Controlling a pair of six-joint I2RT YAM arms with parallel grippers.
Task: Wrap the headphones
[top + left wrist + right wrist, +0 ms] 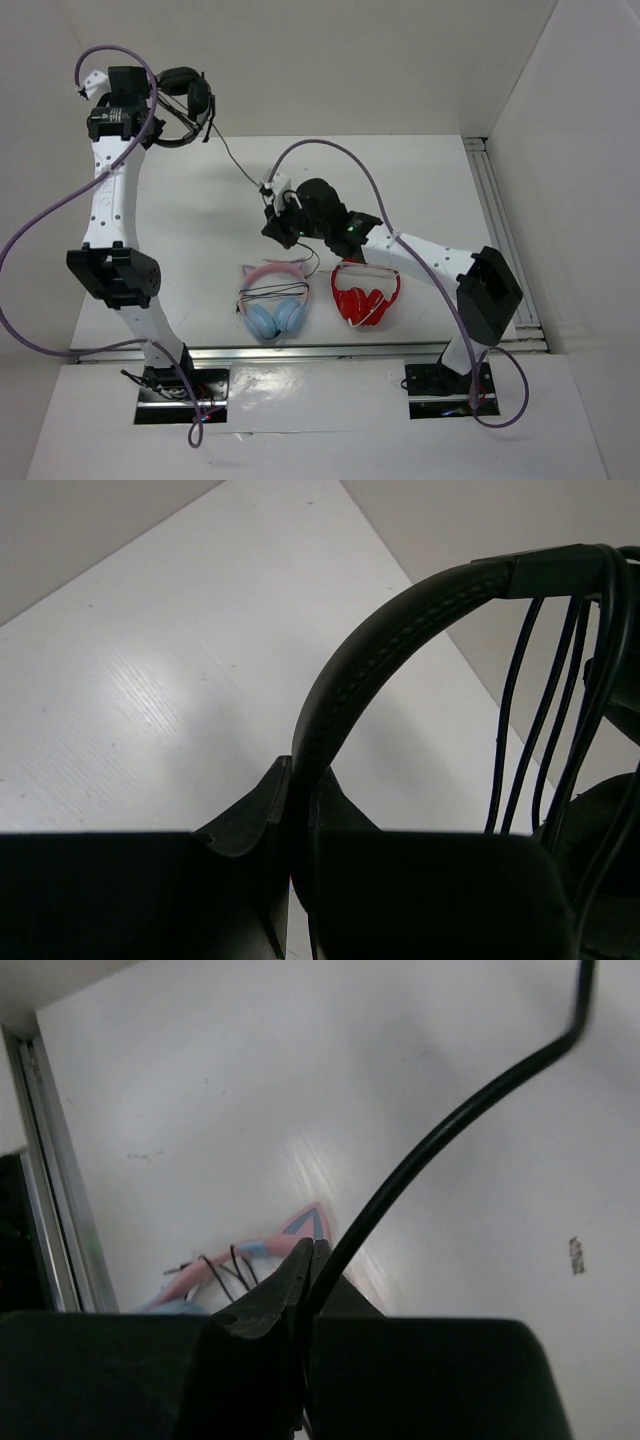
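Reaching far back, the left claw clamps the headphones by the headband, while the right claw pinches their cable over the surface.

Headphones far left, behind cat-ear pair

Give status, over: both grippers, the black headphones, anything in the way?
Left gripper shut on headphones headband. Right gripper shut on cable, a single strand. Pink pair, red pair near right arm.

left arm stretched far, left hand clamped | right arm bent inward, right hand clamped
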